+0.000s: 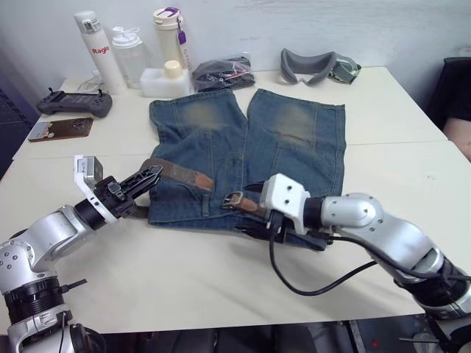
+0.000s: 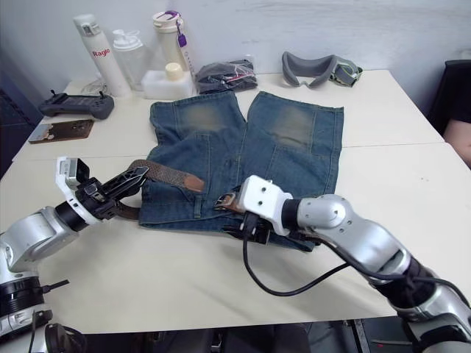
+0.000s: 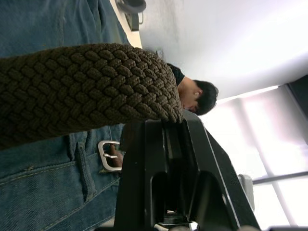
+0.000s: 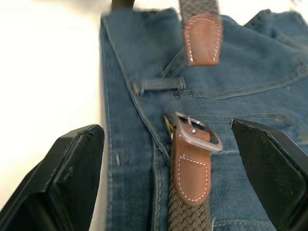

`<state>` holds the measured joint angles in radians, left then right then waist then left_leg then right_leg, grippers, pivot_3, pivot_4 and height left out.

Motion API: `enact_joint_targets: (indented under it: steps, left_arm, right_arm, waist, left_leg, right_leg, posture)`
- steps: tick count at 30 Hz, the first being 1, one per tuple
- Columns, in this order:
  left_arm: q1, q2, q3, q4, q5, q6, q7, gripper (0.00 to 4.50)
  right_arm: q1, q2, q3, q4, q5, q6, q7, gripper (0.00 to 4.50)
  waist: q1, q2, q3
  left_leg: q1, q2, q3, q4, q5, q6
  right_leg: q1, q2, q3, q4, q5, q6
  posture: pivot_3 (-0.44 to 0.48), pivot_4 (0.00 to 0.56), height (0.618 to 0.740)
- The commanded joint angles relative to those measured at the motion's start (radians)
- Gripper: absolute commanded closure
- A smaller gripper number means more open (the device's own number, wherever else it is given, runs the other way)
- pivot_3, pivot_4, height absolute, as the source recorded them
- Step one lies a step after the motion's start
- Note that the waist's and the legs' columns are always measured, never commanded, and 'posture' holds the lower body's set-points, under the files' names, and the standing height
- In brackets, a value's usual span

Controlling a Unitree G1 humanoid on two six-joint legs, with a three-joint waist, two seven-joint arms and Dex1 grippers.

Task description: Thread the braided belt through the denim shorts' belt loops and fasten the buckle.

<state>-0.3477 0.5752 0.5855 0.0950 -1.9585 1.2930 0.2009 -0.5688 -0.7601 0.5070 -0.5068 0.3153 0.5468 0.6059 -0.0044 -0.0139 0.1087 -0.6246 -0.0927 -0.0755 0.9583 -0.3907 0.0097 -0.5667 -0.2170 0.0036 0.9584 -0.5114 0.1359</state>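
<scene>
Right claw [image 4: 163,183], spread wide, straddles the buckle [image 4: 195,134]; left claw [image 1: 151,176] pinches the braided belt [image 1: 180,173].

Faded blue denim shorts [image 1: 250,147] spread flat at centre frame, waistband toward the lower edge, olive-brown braided belt [image 1: 176,173] lying across its left part (leather tip free), silvery buckle [image 4: 195,136] unfastened just right, one belt loop [image 4: 159,85] between them

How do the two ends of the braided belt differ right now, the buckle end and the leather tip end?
The buckle lies on the denim shorts between the open fingers of the right gripper, ungripped. The leather tip ends a stretch of braided belt held by the left gripper. The buckle end carries a silvery metal frame; the tip is plain leather. Both have white-stitched brown leather.
</scene>
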Motion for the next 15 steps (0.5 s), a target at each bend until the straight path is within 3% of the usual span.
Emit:
enact_joint_targets:
  steps: [1,6,12,15]
  left_arm:
    - [-0.023,0.027,0.011,-0.003,-0.014,0.006,-0.003,4.5]
    - [-0.014,0.087,0.006,0.016,-0.014,0.031,-0.02,4.5]
    - [-0.007,0.261,-0.028,0.102,-0.014,0.093,-0.042,4.5]
    - [-0.003,0.295,-0.055,0.124,-0.014,0.1,-0.052,4.5]
  right_arm:
    - [0.019,0.028,0.021,0.023,-0.141,-0.064,-0.013,0.05]
    - [0.045,0.118,-0.044,0.012,-0.143,-0.052,-0.01,0.05]
    - [0.057,0.123,-0.113,-0.035,-0.081,-0.009,0.075,0.05]
    - [0.052,0.118,-0.15,-0.051,-0.048,0.027,0.116,0.05]
  waist:
    - [0.0,0.0,0.0]
    - [-0.001,-0.001,0.0]
    - [0.001,-0.002,0.0]
    - [0.001,-0.001,0.0]
  left_leg:
    - [0.0,0.0,0.0,0.0,0.0,0.0]
    - [0.0,0.0,0.0,0.0,0.0,-0.001]
    - [0.0,0.0,-0.001,0.001,-0.001,-0.001]
    - [0.0,0.0,0.0,0.001,-0.001,-0.001]
  right_leg:
    - [0.0,0.0,0.0,0.0,0.0,0.0]
    - [0.0,0.0,0.0,0.002,0.0,0.0]
    - [-0.002,0.0,0.0,0.002,-0.001,-0.002]
    - [-0.002,0.0,0.0,0.002,-0.002,-0.004]
  posture:
    - [0.0,0.15,0.627]
    - [0.0,0.15,0.627]
    - [0.0,0.15,0.627]
    - [0.0,0.15,0.627]
